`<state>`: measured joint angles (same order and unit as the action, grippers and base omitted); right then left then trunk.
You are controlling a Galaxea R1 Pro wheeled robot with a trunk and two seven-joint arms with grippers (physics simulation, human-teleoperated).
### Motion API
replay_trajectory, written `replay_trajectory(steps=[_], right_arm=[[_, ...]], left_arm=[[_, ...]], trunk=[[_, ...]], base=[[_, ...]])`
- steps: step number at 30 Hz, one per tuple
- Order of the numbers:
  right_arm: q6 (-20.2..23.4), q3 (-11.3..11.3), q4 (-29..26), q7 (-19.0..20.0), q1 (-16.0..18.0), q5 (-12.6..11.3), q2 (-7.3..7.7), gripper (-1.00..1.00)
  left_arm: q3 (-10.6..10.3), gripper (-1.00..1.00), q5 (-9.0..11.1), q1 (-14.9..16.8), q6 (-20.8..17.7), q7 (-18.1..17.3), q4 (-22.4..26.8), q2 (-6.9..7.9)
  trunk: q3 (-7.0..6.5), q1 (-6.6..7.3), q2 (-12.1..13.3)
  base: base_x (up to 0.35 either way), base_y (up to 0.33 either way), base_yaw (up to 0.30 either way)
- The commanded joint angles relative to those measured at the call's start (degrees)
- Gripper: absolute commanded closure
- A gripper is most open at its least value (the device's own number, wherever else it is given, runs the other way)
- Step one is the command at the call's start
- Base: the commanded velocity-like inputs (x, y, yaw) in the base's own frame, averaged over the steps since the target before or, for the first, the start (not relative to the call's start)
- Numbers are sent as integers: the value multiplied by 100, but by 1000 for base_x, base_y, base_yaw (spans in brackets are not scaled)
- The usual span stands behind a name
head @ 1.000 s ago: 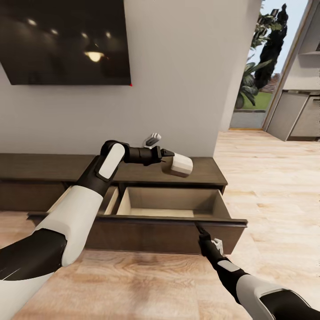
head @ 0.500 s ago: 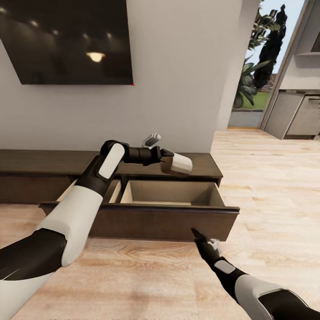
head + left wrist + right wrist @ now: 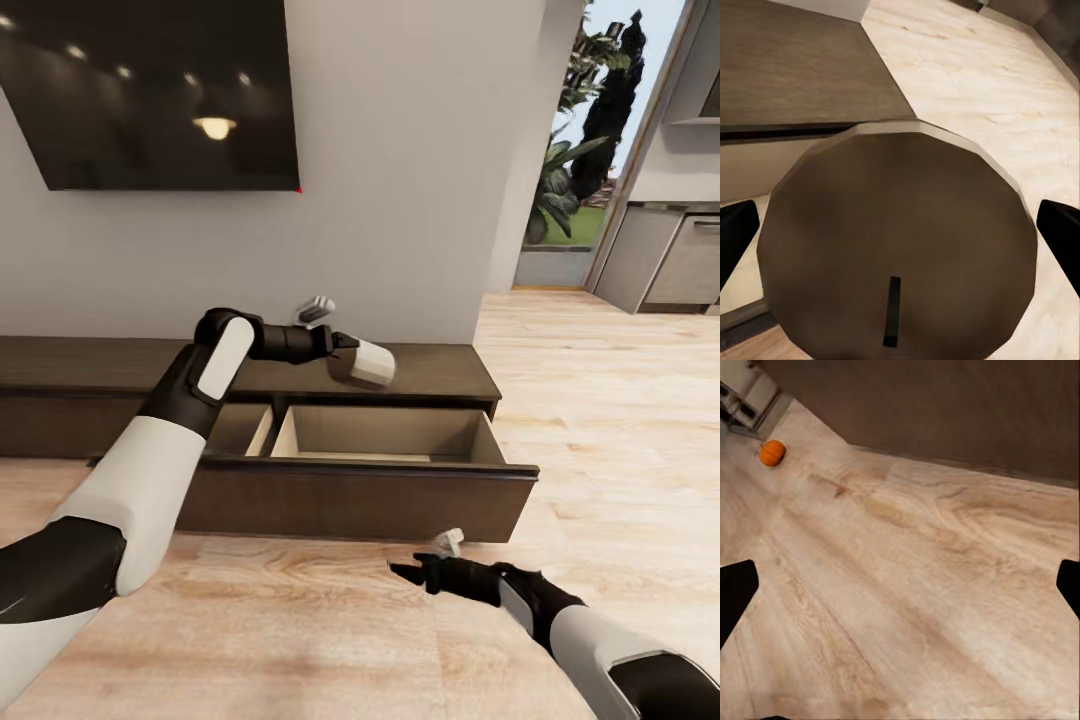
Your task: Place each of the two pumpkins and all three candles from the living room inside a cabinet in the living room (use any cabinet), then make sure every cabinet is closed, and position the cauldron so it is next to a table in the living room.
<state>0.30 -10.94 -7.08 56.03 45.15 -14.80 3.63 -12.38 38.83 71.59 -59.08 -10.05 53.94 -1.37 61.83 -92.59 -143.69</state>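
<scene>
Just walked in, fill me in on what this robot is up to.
The robot is putting things away in the low dark cabinet under the wall screen. Its left gripper holds an off-white candle above the cabinet's open drawer, whose visible inside looks empty. The right gripper hangs open and empty above the wooden floor in front of the drawer. One orange pumpkin lies on the floor, not yet stowed.

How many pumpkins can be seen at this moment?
1. A single pumpkin lies on the wooden floor, seen far off in the right wrist view. The task's second pumpkin may be outside these views.
</scene>
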Motion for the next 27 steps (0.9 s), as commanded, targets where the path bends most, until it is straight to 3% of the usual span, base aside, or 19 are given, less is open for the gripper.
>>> replay_trajectory(steps=[1, 5, 9, 12, 15, 16, 17, 20, 25, 27], right_arm=[[140, -51, -23, 435, 3, 53, 108, -100], [830, -46, -195, 1656, 3, 499, 286, -100], [1375, -53, -535, 2142, 3, 674, 349, -100], [1490, -59, -598, 2211, 3, 925, 345, -100], [1721, -54, -633, 2228, 3, 1578, 282, -100], [1764, -49, -659, 2228, 3, 1742, 259, -100], [1810, -39, -777, 2228, 3, 1919, 236, -100], [1830, -40, -914, 2227, 3, 2019, 222, -100], [1833, -40, -959, 2197, 3, 2253, 118, -100], [1828, -40, -960, 2189, 3, 2371, 61, -100]], left_arm=[[2, 100, -43, 4, -16, -58, 5, 14], [-40, 100, -50, 3, -14, -53, 2, 39], [-128, 100, -96, 4, -19, 143, -110, 5], [-274, 100, -139, 4, -20, 600, -415, -133], [-358, 100, -205, 4, -37, 1232, -872, -406], [-369, 100, -293, 4, -45, 1340, -953, -451], [-380, 100, -556, 63, -59, 1416, -1156, -488], [-386, 100, -772, 342, -66, 1281, -1620, -506], [-388, 100, -842, 1191, -74, 1152, -2499, -545], [-388, 100, -851, 1355, -76, 1125, -2642, -569]], trunk=[[5, 1, -2], [5, 1, -2], [5, 1, -2], [5, 1, -2], [5, 1, -2], [5, 1, -2], [5, 1, -2], [5, 1, -2], [5, 1, -2], [5, 1, -2]], base=[[0, 0, 0], [0, 0, 0], [0, 0, 0], [0, 0, 0], [0, 0, 0], [0, 0, 0], [0, 0, 0], [0, 0, 0], [0, 0, 0], [0, 0, 0]])
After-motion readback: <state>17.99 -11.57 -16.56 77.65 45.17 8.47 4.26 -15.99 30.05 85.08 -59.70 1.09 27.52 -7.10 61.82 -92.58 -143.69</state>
